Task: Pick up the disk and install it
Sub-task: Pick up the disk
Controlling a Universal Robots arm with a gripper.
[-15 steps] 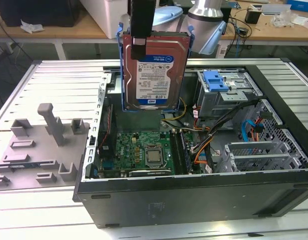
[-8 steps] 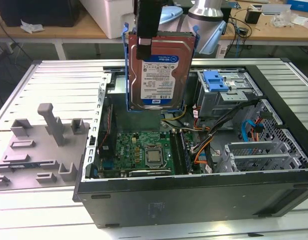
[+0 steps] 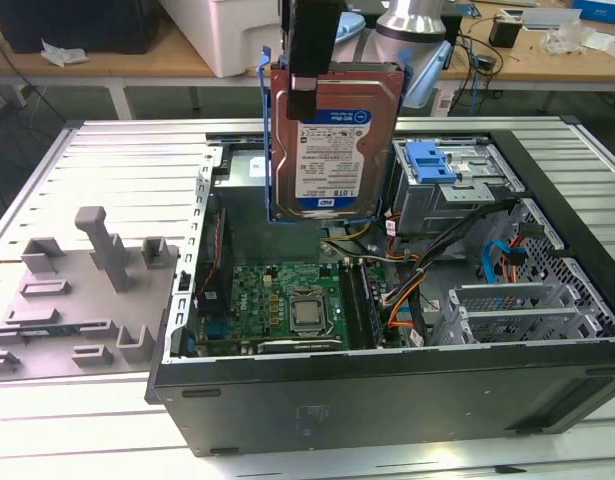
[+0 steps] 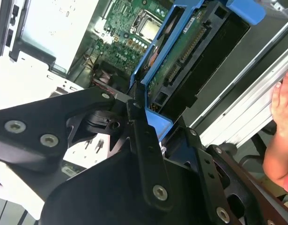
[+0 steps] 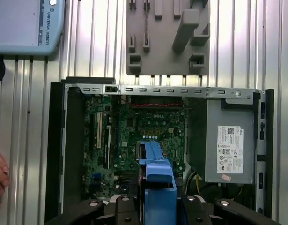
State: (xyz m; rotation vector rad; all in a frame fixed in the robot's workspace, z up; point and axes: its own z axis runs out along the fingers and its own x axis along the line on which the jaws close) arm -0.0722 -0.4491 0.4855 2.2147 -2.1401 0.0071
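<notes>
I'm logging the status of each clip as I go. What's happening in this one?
The arm's gripper is clamped on the disk and holds it upright in the air above the open computer case, with the label facing the exterior camera. The motherboard lies below, and the disk is not yet seated in the drive cage. A gray fixture sits on the table at the exterior view's left. In the second wrist view, a person's hand is near the table's edge.
</notes>
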